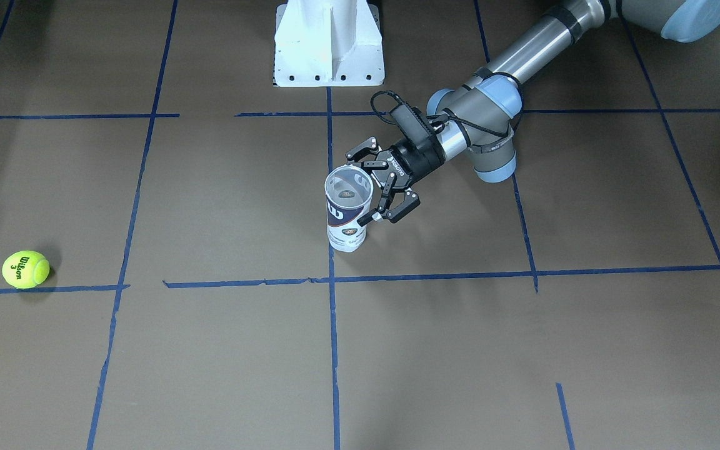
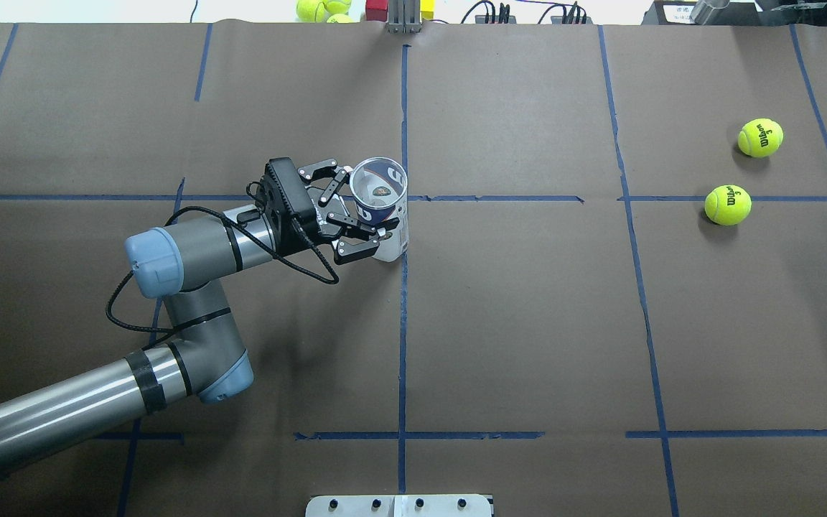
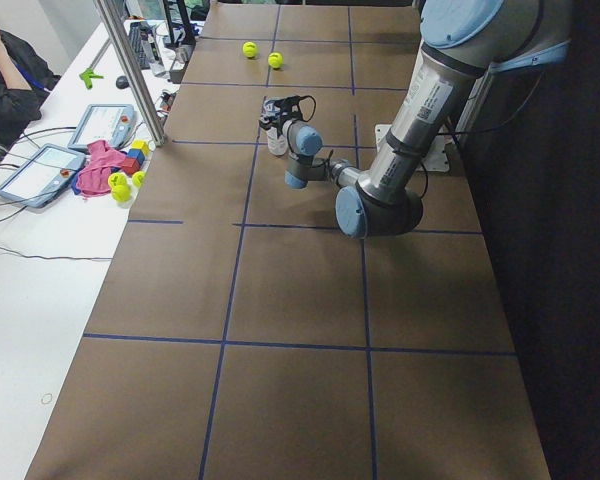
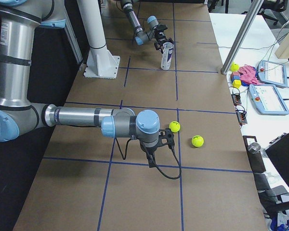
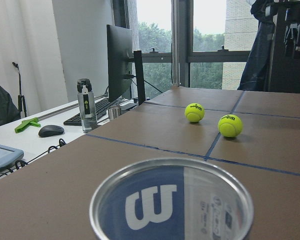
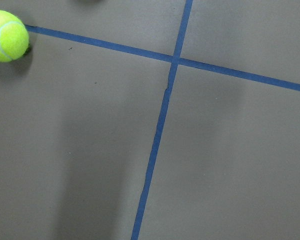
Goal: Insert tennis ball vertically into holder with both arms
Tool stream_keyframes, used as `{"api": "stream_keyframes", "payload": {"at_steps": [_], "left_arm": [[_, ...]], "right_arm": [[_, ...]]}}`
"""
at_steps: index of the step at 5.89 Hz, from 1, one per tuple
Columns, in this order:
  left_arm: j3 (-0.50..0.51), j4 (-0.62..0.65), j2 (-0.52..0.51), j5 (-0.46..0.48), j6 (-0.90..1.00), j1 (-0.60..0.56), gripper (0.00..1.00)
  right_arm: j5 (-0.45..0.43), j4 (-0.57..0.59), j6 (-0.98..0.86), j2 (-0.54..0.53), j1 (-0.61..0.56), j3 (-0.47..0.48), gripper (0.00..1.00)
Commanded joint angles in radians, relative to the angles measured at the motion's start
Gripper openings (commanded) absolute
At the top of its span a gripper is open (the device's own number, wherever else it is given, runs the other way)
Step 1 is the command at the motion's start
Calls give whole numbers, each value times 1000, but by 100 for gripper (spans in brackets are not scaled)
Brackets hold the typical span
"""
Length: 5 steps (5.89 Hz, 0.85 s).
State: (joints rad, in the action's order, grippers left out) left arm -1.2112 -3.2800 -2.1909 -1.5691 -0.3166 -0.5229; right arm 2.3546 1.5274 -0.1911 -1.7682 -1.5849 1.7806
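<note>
The holder [image 1: 346,215] is a clear Wilson can and stands upright with its mouth open near the table's middle. It also shows in the overhead view [image 2: 385,215] and the left wrist view [image 5: 170,210]. My left gripper [image 1: 357,187] is open, with one finger on each side of the can's upper part. Two yellow tennis balls [image 2: 760,137] [image 2: 727,205] lie on the robot's far right. One ball [image 6: 7,36] shows in the right wrist view. My right gripper [image 4: 164,140] hangs just beside the nearer ball [image 4: 174,126]. It is open.
The white pedestal base [image 1: 329,44] stands at the robot's side of the table. A side bench beyond the table holds tablets [image 4: 272,98], small blocks and spare balls. A metal post [image 4: 241,38] stands at that edge. A person [image 3: 5,70] sits there.
</note>
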Motion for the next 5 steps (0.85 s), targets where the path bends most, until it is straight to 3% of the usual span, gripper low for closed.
{"api": "stream_keyframes", "payload": {"at_steps": [1,5], "left_arm": [[-7,3,-3,0,-4,1,90],[-7,3,-9,0,-2,6,90]], "right_arm": [[-3,-1,66,22,67,31,100],[-21,-1,326,199,291,26,100]]}}
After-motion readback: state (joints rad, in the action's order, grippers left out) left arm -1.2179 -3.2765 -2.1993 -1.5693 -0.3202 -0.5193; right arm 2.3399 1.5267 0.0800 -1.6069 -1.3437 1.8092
